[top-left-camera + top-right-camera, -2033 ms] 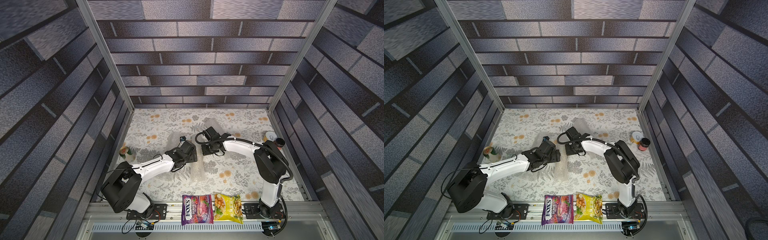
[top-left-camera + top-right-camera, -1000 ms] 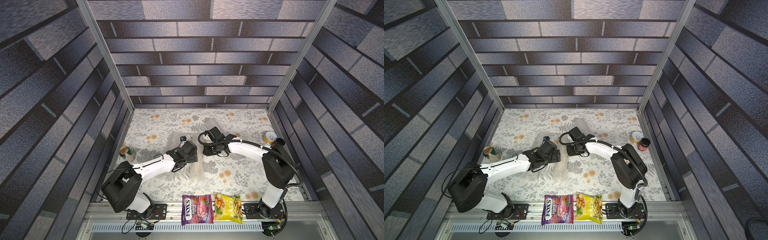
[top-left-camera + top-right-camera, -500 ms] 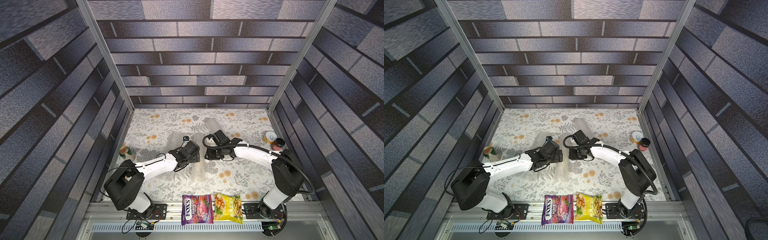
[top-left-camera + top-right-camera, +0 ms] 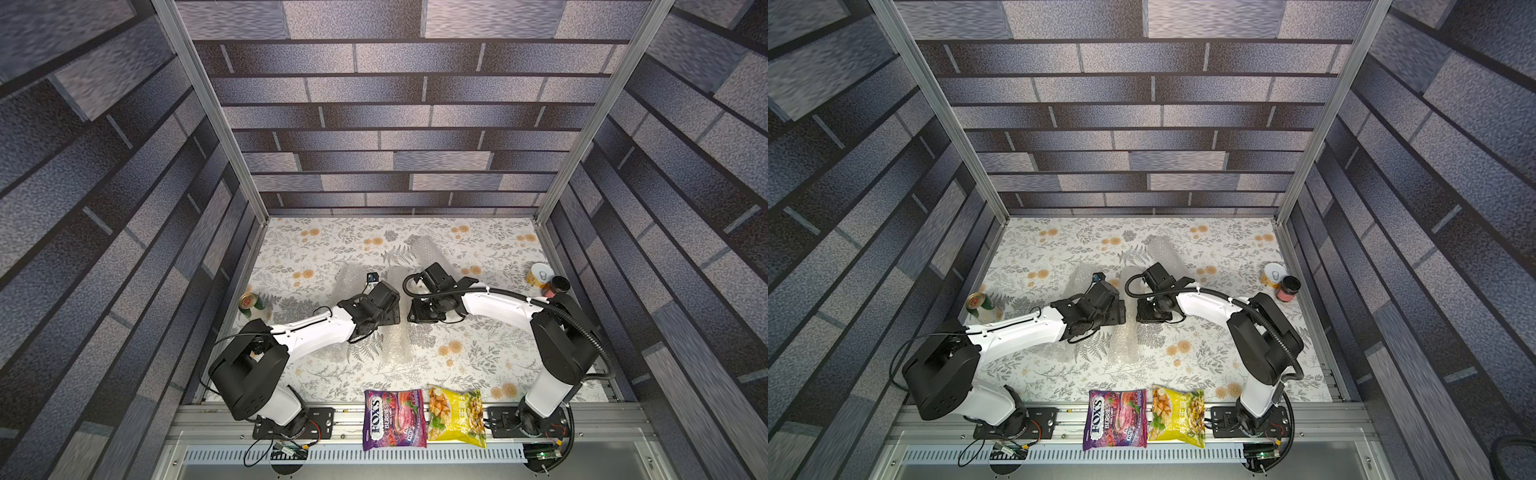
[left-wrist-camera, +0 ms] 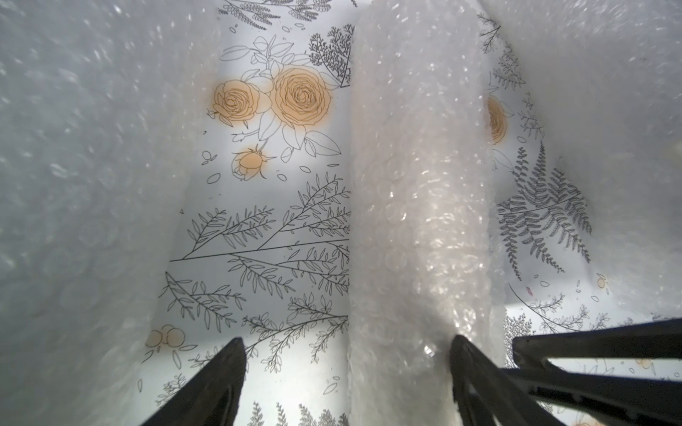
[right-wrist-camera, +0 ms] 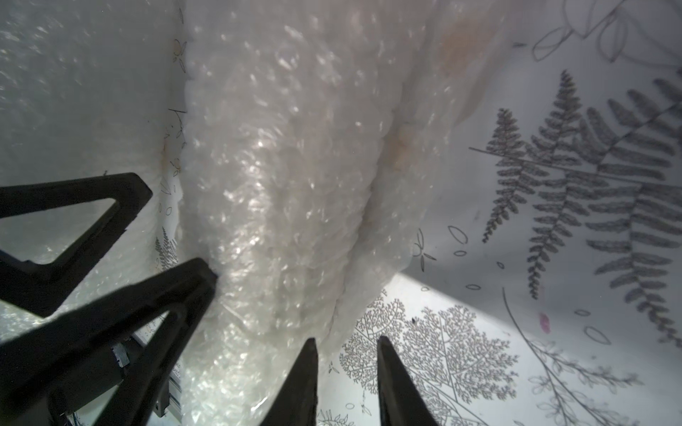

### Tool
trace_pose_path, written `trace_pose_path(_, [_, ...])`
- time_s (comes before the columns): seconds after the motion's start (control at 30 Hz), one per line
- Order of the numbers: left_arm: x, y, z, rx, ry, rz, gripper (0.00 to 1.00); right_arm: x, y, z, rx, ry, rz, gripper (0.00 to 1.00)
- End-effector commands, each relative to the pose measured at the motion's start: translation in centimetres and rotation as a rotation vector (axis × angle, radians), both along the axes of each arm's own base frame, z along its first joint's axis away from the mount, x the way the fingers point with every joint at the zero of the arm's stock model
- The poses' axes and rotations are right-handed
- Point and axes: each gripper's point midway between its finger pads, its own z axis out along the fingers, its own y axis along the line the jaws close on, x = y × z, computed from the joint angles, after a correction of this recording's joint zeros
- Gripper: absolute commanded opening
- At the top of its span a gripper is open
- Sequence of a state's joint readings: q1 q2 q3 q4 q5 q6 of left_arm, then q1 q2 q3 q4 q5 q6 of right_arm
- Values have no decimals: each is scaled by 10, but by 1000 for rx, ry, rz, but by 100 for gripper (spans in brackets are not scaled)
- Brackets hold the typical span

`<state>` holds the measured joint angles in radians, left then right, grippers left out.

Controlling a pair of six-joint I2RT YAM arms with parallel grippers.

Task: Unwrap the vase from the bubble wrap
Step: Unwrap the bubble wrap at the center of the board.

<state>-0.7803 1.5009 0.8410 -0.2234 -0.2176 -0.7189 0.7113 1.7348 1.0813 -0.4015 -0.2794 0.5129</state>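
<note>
Meeting over the bubble wrap roll (image 4: 398, 345) at mid-table, left gripper (image 4: 384, 311) and right gripper (image 4: 424, 312) face each other.
In both top views the wrists hide the fingers, so neither grip shows there; a second roll (image 4: 352, 277) lies beside the left wrist and a third roll (image 4: 428, 249) lies beyond the right one. In the left wrist view the left fingers (image 5: 221, 383) are spread wide astride the roll, one tip touching its edge and the other clear of it over the floral cloth (image 5: 258, 221); blurred wrap crowds both sides. In the right wrist view the right fingers (image 6: 302, 387) are partly open, with only cloth in the gap, grasping nothing, just beside the roll's edge. What the roll wraps cannot be made out.
</note>
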Motion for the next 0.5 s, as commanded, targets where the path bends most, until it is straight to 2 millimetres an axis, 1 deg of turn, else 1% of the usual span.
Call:
trace_pose_path(0.0, [-20, 14, -27, 103, 105, -22, 87, 2, 2, -4, 6, 11, -10, 29])
trace_pose_path(0.2, [-20, 14, -27, 103, 104, -22, 87, 4, 3, -4, 7, 10, -11, 29])
trace_pose_path(0.47, [-19, 12, -28, 97, 105, -23, 87, 4, 5, -9, -3, 28, 0, 29])
